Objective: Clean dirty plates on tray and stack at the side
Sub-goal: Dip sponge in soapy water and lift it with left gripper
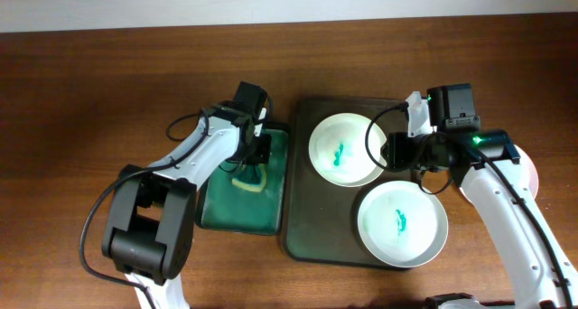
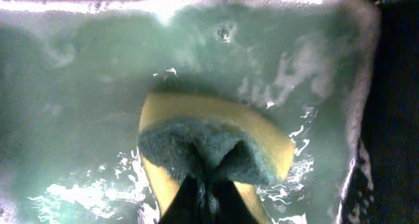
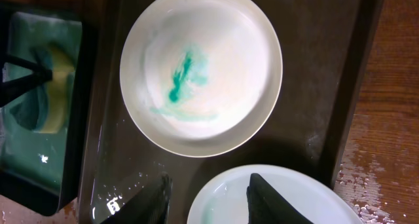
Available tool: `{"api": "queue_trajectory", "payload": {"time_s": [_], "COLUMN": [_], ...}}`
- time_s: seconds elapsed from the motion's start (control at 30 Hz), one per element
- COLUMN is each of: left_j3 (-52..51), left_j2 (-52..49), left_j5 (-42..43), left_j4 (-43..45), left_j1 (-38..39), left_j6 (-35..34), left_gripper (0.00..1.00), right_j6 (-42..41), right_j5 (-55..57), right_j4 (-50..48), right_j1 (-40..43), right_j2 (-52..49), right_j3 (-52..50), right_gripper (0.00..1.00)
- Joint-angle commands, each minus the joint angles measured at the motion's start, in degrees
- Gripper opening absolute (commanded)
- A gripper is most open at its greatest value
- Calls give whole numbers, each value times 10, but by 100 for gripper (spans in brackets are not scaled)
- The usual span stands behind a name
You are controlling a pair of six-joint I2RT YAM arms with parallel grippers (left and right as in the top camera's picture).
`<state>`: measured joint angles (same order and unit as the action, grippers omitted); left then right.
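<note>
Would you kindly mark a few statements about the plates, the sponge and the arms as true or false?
1. The far plate and near plate both bear green stains. True.
2. The plates are stacked. False: they lie side by side on the tray.
3. The left jaws pinch a sponge in the basin. True.
4. The right jaws grip the far plate. False: they stand open, holding nothing.

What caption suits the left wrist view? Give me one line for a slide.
Left gripper pinches a folded yellow-and-green sponge in a green basin of soapy water.
</note>
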<state>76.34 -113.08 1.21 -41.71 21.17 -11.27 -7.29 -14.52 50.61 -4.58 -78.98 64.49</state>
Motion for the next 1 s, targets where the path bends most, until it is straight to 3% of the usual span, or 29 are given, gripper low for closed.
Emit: {"api": "queue_trajectory", "payload": {"time_s": [0.0,0.2,0.27,0.4,0.43,0.5,0.7,0.77,0.87,0.97], "left_j3": [77,71,46,-19,-42,-63,24,74,102,88], "left_j2": [-4,-4,-4,-4,-4,-4,-3,-3,-3,-4], "left_j5": [13,54,54,54,51,35,25,26,26,24], "left_j4": [-113,-199,-196,-147,-114,-82,-137,-184,-206,-192], "left_j1": [-1,0,-1,0,-1,-1,-11,-16,-16,-15], "left_j6": [5,5,5,5,5,5,4,4,5,5], "left_gripper": [61,55,45,40,35,0,0,24,45,45], "right_j6": [4,4,4,4,4,4,4,4,4,4], "right_j5": [-5,-5,-5,-5,-5,-5,-5,-5,-5,-5], "right_j4": [2,2,2,1,0,0,1,1,1,1], "right_j1": [1,1,1,1,1,1,1,1,1,1], "right_j2": [-4,-4,-4,-4,-4,-4,-4,-4,-4,-4], "right_j3": [2,2,2,2,2,2,2,2,2,2], "right_gripper": [40,40,40,40,40,40,40,40,40,40]}}
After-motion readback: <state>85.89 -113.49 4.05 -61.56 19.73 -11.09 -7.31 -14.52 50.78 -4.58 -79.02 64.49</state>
